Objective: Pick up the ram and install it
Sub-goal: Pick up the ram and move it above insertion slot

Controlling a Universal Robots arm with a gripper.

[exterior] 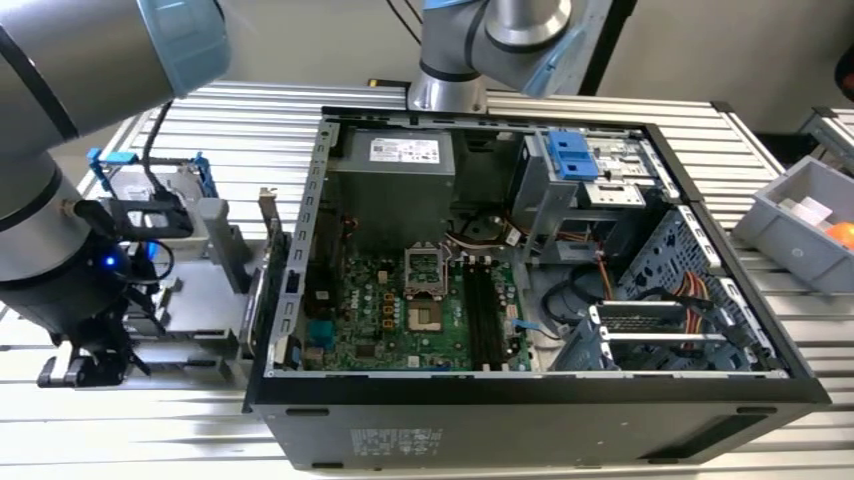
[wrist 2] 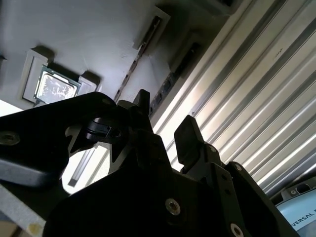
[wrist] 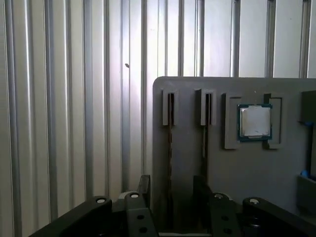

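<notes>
Between the fingers of the hand [wrist: 172, 190], spread and empty, the ram [wrist: 170, 143] stands on edge in a slot of the grey holder tray [wrist: 232, 173]. The fingers sit one on each side of it; can't tell if they touch it. Just outside one finger there's a second stick [wrist: 205, 138] in the next slot. Past that is a CPU chip [wrist: 255, 121] in its pocket. The tray rests on the ribbed metal surface [wrist: 74, 98]. The open PC case [exterior: 534, 150] with its motherboard [exterior: 387, 310] is well apart from the hand. Ram is likely light, stiff, thin and snaps or scratches easily. Pinch the flat faces mid-length near the exposed edge, clear of the contacts.
</notes>
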